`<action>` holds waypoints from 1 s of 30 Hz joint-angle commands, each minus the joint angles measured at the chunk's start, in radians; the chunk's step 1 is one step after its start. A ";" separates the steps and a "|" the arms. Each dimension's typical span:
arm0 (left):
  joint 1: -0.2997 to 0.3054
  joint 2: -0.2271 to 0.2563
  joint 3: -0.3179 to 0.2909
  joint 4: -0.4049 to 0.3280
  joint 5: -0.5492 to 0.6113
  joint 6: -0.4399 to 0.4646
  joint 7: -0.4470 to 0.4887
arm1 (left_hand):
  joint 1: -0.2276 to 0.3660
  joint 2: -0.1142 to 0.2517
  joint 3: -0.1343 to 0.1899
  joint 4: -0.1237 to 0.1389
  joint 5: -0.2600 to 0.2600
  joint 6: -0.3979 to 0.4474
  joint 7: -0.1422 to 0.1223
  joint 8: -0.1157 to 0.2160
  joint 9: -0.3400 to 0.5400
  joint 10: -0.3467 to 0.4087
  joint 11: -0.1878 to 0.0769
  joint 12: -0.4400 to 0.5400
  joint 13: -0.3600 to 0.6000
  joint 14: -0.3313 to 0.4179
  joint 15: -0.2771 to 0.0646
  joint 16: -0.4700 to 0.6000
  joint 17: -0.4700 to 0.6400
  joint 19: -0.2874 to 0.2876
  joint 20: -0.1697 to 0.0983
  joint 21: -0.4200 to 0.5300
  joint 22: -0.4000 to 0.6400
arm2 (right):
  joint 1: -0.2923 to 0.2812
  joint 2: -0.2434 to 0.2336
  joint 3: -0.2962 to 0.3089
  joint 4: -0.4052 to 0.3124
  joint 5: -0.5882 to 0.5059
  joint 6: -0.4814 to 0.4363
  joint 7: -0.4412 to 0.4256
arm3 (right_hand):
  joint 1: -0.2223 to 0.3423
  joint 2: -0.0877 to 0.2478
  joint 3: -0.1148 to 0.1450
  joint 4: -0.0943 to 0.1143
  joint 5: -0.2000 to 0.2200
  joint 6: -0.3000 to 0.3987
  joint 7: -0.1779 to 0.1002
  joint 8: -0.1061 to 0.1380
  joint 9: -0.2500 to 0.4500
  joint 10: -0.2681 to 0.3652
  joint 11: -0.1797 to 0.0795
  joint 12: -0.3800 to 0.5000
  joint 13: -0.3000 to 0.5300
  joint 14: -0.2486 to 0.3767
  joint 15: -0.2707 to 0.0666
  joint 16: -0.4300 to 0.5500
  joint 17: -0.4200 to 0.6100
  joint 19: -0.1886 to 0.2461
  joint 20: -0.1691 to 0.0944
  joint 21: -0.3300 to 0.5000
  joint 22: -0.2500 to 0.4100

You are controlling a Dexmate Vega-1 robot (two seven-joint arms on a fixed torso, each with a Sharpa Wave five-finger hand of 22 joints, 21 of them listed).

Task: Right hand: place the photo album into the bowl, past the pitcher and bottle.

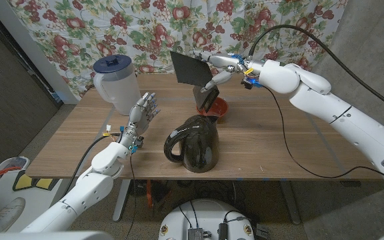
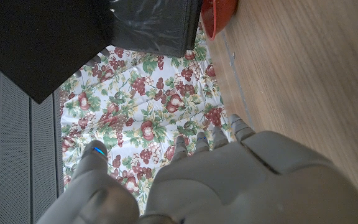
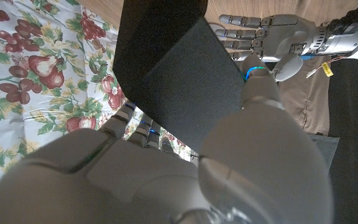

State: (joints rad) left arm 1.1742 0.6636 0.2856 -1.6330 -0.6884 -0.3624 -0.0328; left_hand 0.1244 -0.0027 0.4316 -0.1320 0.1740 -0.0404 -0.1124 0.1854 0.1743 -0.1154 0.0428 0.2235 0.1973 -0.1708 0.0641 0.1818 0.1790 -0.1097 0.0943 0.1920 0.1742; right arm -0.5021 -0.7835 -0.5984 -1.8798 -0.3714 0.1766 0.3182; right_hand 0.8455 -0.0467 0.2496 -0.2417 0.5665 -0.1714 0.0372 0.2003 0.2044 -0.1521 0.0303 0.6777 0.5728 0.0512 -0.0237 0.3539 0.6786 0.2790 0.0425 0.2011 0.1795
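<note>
Closest to the lens, the dark pitcher point(image 1: 195, 143) stands on the tabletop point(image 1: 279, 150); beyond it my right hand point(image 1: 222, 67) grips the open black photo album point(image 1: 192, 70) above the red bowl point(image 1: 220, 109). Lowering should be straight and slow, keeping the hanging cover inside the rim. My left hand point(image 1: 142, 110) waits empty, fingers spread.

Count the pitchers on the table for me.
2. A white pitcher with a blue lid stands at the far left; a dark pitcher stands front centre, just ahead of the red bowl. None looks hidden.
</note>
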 commanded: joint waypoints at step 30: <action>0.000 0.011 0.002 -0.019 -0.001 0.043 0.015 | 0.001 0.004 -0.004 -0.003 0.006 0.005 -0.006 0.001 0.004 -0.002 0.001 -0.001 0.003 -0.069 0.005 0.004 0.003 -0.008 0.002 0.001 0.002 | 0.001 0.048 -0.057 0.161 0.030 0.030 -0.044 | 0.080 0.121 0.187 0.087 0.007 -0.128 -0.014 0.009 0.003 0.014 -0.011 0.178 0.226 0.013 -0.005 -0.006 0.012 0.012 -0.016 0.005 0.001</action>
State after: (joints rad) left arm 1.1760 0.6736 0.2832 -1.6462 -0.6936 -0.3295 -0.0228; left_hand 0.1244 -0.0027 0.4274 -0.1363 0.1740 -0.0404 -0.1124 0.1854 0.1743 -0.1154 0.0429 0.2235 0.1973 -0.1708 0.0641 0.1818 0.1790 -0.1135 0.0983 0.1920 0.1742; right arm -0.5024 -0.7391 -0.6473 -1.7612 -0.3543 0.1982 0.2820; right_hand 0.8455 -0.0467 0.2496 -0.2417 0.5654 -0.1714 0.0265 0.2083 0.2047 -0.1521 0.0302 0.6777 0.5728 0.0511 -0.0237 0.3493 0.6882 0.2789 0.0424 0.2049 0.1789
